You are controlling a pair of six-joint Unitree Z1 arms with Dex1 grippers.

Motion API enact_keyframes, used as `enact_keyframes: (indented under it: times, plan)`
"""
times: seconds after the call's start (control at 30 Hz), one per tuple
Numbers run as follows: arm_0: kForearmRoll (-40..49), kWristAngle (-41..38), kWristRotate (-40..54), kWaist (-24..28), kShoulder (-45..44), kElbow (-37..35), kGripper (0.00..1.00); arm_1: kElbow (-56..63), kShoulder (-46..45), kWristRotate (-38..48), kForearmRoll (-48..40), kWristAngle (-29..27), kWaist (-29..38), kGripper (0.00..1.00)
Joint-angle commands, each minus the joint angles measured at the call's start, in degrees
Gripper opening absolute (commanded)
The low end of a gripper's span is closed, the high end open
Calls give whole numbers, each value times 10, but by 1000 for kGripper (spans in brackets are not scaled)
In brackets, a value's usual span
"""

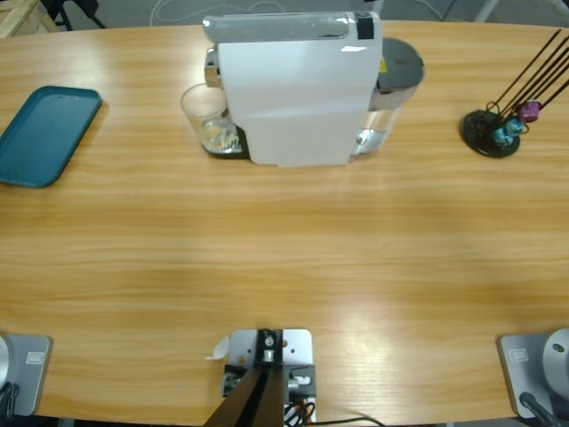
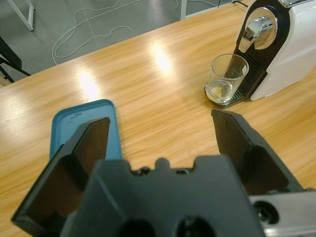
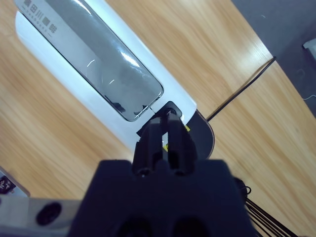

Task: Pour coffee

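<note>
A clear glass stands on the drip tray of a white coffee machine, under its chrome spout. A little pale liquid, the coffee, sits at the bottom of the glass; its colour is hard to judge.

The machine stands at the far middle of a long wooden table. From above, its glossy silver lid runs along the top, and a grey round water tank sits on its other side from the glass.

The left gripper hangs above the table, well apart from the glass. Its two black jaws are spread wide with nothing between them. Beyond its jaw on the left of the wrist view lies a flat teal tray, which the high view shows near the table's left edge. Past the table's far edge, a white cable loops on a grey floor.

The right gripper looks straight down on the machine's lid, its jaws pressed together with nothing held. Their tips lie over the dark end of the lid, by a small yellow label.

At the table's far right stands a black wire capsule stand with thin rods slanting upward. Small teal and purple capsules sit near its base.
</note>
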Motion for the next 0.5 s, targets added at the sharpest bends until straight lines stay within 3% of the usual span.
enact_keyframes:
  times: [0.03, 0.5]
  plan:
    - [-5, -5, -1, 3, 13, 23, 885, -6, 43, -4, 7, -17, -11, 0]
    - [-5, -5, 0, 3, 12, 23, 885, -6, 48, 1, 6, -25, -21, 0]
